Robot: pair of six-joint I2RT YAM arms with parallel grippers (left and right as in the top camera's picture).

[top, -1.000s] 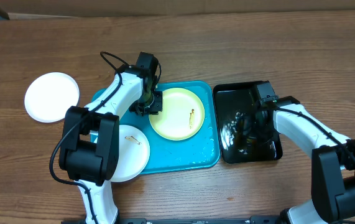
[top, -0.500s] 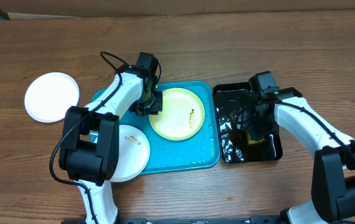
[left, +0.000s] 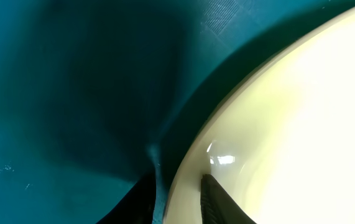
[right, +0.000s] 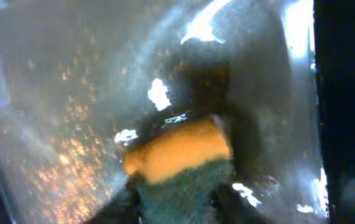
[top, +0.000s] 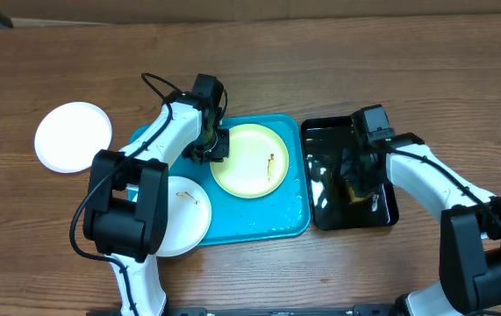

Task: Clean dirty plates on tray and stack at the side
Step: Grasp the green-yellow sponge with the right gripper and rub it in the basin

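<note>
step (judged): picking up sponge for scrubbing | left claw [left: 178,198] clamped on yellow plate [left: 289,124] rim, frame centre | right claw [right: 177,202] clamped on sponge [right: 180,152], black tray [top: 320,136] at right | next: carry sponge left onto plate smudge [top: 271,163]

The left arm [top: 167,132] and the right arm [top: 425,174] are both wearing smooth white rounded shells over their links, each one joining a bulky black housing near its base and a boxy black block at the wrist. A thin black cable [top: 155,83] is looping across the left arm's white link. The left gripper [left: 177,185] is showing two slim, matte black fingers [left: 219,204] with narrow tapered tips.
</note>
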